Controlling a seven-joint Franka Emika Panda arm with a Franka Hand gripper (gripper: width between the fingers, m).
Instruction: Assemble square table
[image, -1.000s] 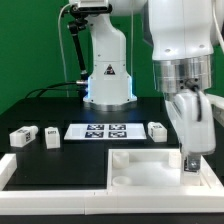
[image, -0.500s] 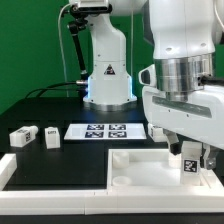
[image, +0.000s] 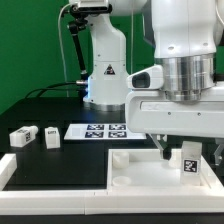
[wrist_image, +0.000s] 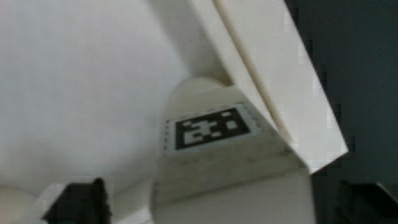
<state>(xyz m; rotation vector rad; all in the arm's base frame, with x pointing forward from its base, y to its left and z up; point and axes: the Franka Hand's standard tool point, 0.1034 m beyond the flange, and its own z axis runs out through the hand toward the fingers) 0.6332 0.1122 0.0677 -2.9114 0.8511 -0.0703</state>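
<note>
The square table top (image: 135, 168) is a white tray with a raised rim, lying at the front on the exterior view's right. A white leg block (image: 189, 166) with a black-and-white tag stands upright in its corner. My gripper (image: 189, 155) hangs over it, open, one finger on each side of the block. In the wrist view the leg (wrist_image: 219, 130) rises from the top's corner (wrist_image: 89, 90), and the dark fingertips (wrist_image: 80, 202) stand apart from its sides. Two more leg blocks (image: 20, 136) (image: 52, 136) lie on the exterior view's left.
The marker board (image: 95, 130) lies flat mid-table behind the top. White border rails (image: 55, 186) run along the front and the left edge. The arm's white base (image: 107, 75) stands at the back, with a cable (image: 72, 45) beside it.
My gripper has turned about its upright axis, from narrow side-on to broadside toward the camera. The tagged leg block stays standing in the top's corner between the fingers.
</note>
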